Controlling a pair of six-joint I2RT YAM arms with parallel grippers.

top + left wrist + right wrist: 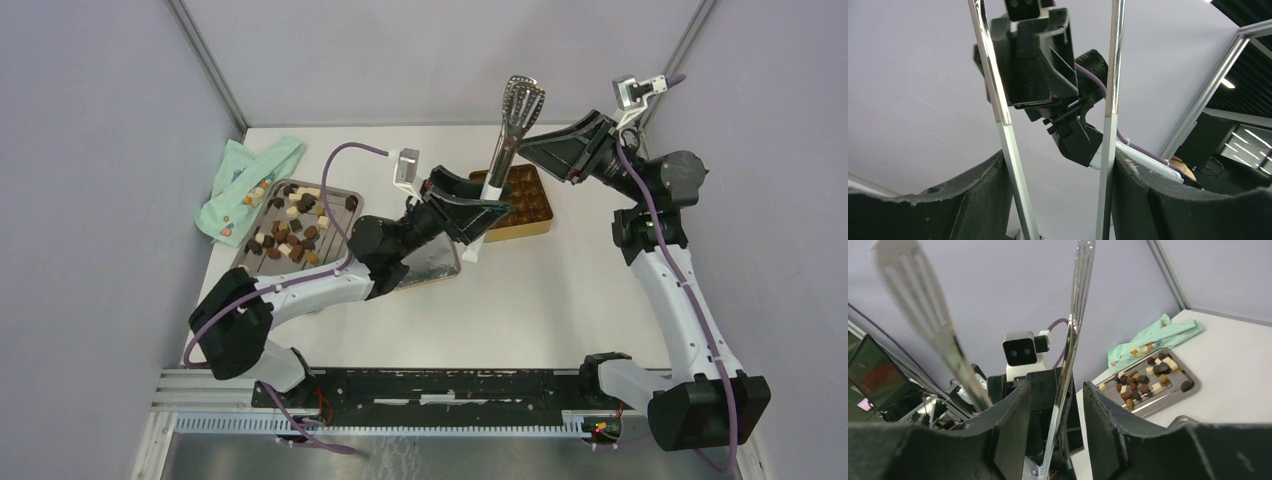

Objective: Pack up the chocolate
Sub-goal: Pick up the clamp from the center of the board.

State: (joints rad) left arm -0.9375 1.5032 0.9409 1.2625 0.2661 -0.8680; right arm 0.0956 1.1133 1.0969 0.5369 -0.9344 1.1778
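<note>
Tongs upright, passed between two grippers!
Nearest, the left gripper (485, 215) clamps the tongs (510, 130) by their handle. Chocolate (290, 225) waits on the left tray (1175, 392). Beyond, the right gripper (535, 148) stands parted around one blade. If that lone grip slips, they could topple onto the tin (530, 205).

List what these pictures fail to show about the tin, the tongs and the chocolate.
- Gold tin, top view: the left gripper and the tongs cover its left part. The compartments are too small to tell which are filled.
- Tongs' lower end: in view below that gripper from above, but cut off by the bottom edge in the left wrist view.
- Loose chocolate: the pieces are too bunched to count exactly.
</note>
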